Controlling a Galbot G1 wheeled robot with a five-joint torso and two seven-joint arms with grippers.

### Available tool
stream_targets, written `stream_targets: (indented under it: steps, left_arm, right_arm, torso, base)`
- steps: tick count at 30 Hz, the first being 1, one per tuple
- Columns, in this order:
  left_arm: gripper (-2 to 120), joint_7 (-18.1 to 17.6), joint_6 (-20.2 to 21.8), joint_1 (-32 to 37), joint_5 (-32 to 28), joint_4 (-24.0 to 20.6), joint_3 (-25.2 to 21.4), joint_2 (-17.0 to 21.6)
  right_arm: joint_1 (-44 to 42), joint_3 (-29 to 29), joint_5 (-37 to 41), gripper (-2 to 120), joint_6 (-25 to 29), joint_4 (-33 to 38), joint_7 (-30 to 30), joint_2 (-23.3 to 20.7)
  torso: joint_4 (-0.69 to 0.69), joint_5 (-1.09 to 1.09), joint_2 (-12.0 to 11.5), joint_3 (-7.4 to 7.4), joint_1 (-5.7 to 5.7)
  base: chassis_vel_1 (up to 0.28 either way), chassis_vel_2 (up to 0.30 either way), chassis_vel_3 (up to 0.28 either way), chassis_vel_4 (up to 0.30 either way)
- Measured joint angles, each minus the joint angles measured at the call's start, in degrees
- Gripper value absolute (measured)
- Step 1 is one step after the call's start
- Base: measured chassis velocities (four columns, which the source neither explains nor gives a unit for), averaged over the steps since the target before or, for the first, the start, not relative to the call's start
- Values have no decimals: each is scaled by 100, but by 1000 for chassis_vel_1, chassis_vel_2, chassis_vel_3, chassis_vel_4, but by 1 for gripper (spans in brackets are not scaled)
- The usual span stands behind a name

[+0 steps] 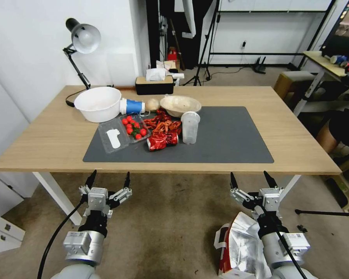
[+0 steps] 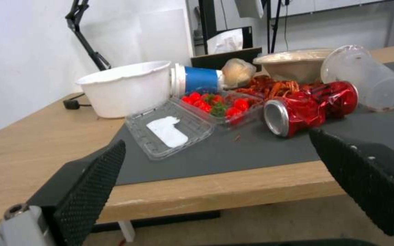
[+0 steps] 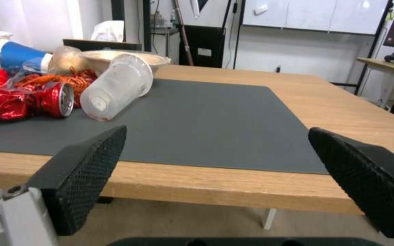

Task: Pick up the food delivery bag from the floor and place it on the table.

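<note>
The food delivery bag (image 1: pixel 242 248) stands on the floor (image 1: pixel 170 224) at the lower right. Its silver foil lining and red and white side show, and my right arm partly covers it. My right gripper (image 1: pixel 250 177) hangs open just above and beyond the bag, short of the table's front edge, with nothing between its fingers. My left gripper (image 1: pixel 109 178) is open too, at the same height over bare carpet on the left. The table (image 1: pixel 50 131) carries a dark grey mat (image 1: pixel 228 135). The left wrist view has the open left gripper (image 2: pixel 216 136) facing the table edge. The right wrist view has the open right gripper (image 3: pixel 217 129) facing the mat's bare right part.
The mat's left half is cluttered: a white bowl (image 1: pixel 98 103), a blue cup (image 1: pixel 133 105), a tomato box (image 1: pixel 132 127), a crushed red can (image 1: pixel 161 140), a clear plastic cup (image 1: pixel 190 127) and a brown bowl (image 1: pixel 180 104). A tissue box (image 1: pixel 154 84) and a lamp (image 1: pixel 81 38) stand behind. White table legs (image 1: pixel 56 193) flank the grippers.
</note>
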Motion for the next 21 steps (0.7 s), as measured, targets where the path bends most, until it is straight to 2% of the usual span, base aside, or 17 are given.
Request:
stream_targets:
  steps: [15, 17, 19, 20, 21]
  left_arm:
    - [100, -5, -1, -11, -16, 0, -1, 14]
    - [100, -67, -23, -113, -149, 1, -21, 123]
    - [100, -317, -127, -503, -600, -41, -133, 542]
    - [100, -469, -189, -737, -875, -92, -195, 796]
    - [100, -469, -189, -737, -875, -92, -195, 796]
  right_arm:
    - [17, 5, 42, 100, -3, 12, 3, -39]
    - [68, 29, 168, 100, -28, 86, 22, -147]
    - [271, 164, 570, 100, -101, 391, 120, -538]
    - [338, 183, 784, 100, -156, 504, 125, -702]
    - [338, 183, 784, 100, -156, 504, 125, -702]
  torso:
    - [0, 0, 0, 0, 0]
    - [1, 3, 0, 0, -1]
    - [4, -6, 0, -1, -2]
    - [-5, 3, 0, -1, 0]
    - [-5, 3, 0, -1, 0]
  base:
    - [0, 0, 0, 0]
    - [0, 0, 0, 0]
    - [0, 0, 0, 0]
    - [0, 0, 0, 0]
    - [0, 0, 0, 0]
